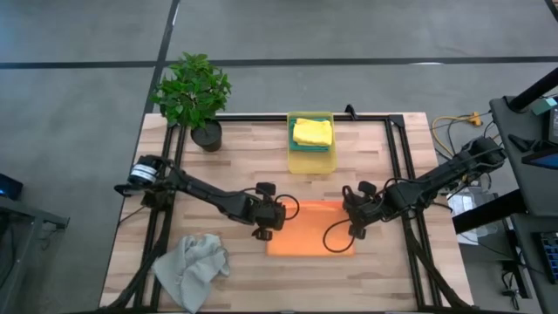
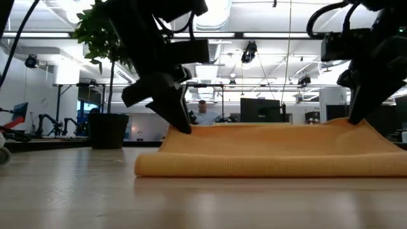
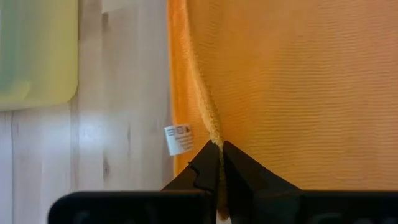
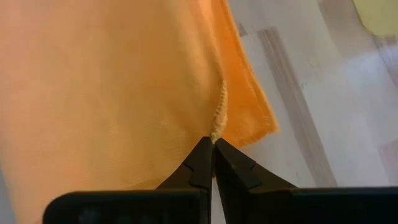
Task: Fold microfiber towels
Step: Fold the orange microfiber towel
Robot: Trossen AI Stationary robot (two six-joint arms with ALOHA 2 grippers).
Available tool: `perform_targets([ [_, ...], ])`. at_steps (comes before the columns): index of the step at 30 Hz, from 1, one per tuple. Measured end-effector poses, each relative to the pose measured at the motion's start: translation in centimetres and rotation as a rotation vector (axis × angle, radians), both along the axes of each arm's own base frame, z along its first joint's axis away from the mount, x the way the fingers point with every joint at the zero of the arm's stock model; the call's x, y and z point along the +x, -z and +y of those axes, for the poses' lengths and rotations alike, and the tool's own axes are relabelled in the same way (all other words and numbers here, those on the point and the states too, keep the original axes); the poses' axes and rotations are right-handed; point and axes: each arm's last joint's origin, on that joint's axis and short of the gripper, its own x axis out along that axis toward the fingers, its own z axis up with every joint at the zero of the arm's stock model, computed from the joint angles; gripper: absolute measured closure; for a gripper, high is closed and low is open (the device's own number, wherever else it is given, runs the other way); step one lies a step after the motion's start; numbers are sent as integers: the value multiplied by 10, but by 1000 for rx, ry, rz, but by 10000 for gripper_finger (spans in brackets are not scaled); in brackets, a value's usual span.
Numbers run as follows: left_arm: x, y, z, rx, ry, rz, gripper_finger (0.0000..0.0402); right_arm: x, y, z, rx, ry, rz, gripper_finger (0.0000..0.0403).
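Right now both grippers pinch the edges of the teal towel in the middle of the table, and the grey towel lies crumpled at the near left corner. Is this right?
One detail is wrong: the towel is orange, not teal. The high view shows the left gripper and right gripper shut on the orange towel; both wrist views show the pinched hem. The grey towel does lie crumpled at that corner.

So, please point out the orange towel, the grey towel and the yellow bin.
orange towel (image 1: pixel 311 235), high view, its flat middle
grey towel (image 1: pixel 193 267), high view, middle of the crumpled heap
yellow bin (image 1: pixel 310 160), high view, its near wall
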Motion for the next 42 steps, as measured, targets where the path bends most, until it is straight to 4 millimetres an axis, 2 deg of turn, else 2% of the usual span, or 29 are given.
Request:
perform_targets([
  [9, 0, 11, 12, -4, -31, -25, 402, -3, 5, -1, 14, 50, 7, 393],
  [16, 0, 13, 22, 0, -65, -24, 395, -3, 8, -6, 29, 122, 8, 373],
  [23, 1, 7, 29, 56, -110, -60, 327, 0, 6, -16, 28, 216, -20, 333],
  [28, -3, -13, 36, 117, -170, -131, 265, 2, -13, -15, 50, 219, -122, 307],
  [31, -5, -25, 41, 47, -152, -156, 248, 5, -24, -9, 118, 197, -241, 301],
  [34, -4, -27, 46, -89, -96, -145, 271, 10, -29, -3, 206, 185, -315, 310],
  [39, 1, -13, 57, -161, -84, -95, 385, 16, -9, 3, 295, 239, -221, 378],
  [42, 5, -4, 64, -174, -99, -81, 391, 22, 7, 8, 301, 275, -157, 390],
])
